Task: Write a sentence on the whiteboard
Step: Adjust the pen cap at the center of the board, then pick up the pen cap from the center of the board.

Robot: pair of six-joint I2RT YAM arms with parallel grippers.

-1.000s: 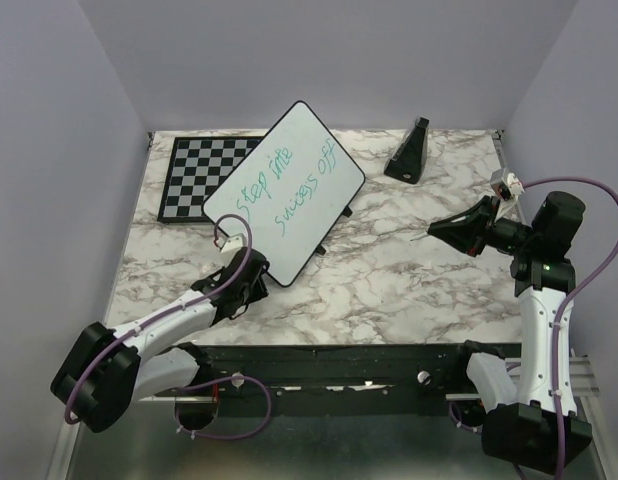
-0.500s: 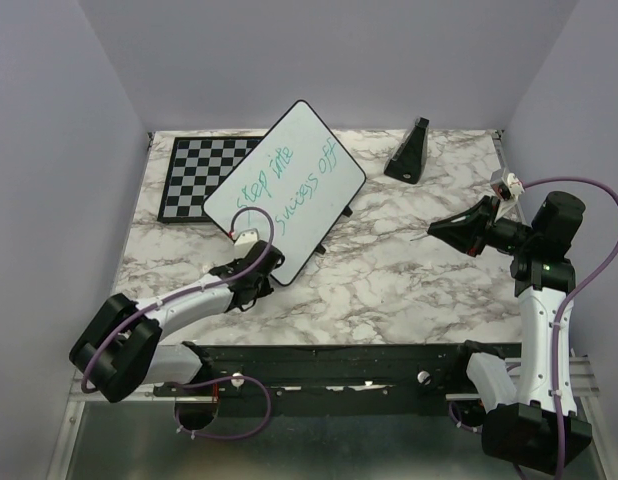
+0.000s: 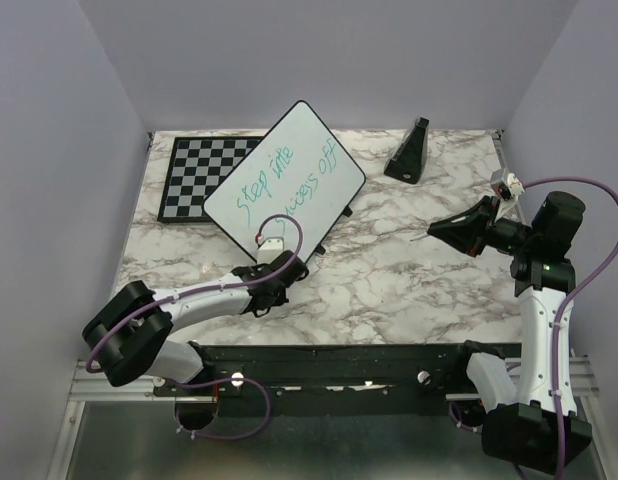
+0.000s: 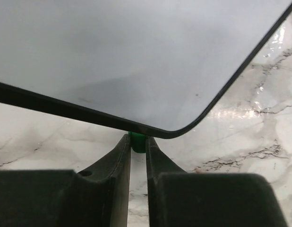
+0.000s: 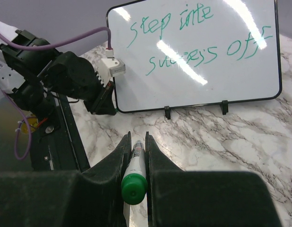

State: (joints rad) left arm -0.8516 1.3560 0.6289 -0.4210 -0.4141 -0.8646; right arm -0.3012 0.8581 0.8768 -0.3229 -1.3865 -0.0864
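Observation:
The whiteboard [image 3: 307, 140] stands tilted at the back centre of the table, with the teal sentence [image 3: 289, 178] "Step into success off" in two lines. It also shows in the right wrist view [image 5: 198, 80] with the sentence [image 5: 195, 38]. My left gripper [image 3: 288, 266] is at the board's near corner [image 4: 136, 56]. It is shut on a small green cap [image 4: 138, 143] just under the rim. My right gripper [image 3: 436, 229] is off to the right, above the table, and shut on a white marker with a green end [image 5: 135, 176].
A black-and-white chessboard [image 3: 192, 176] lies behind the whiteboard at the back left. A black wedge-shaped object [image 3: 409, 152] stands at the back right. The black rail [image 3: 339, 360] runs along the near edge.
My left arm has swung right along the whiteboard's near edge, from its left side to its near corner. The right arm and the board have not moved.

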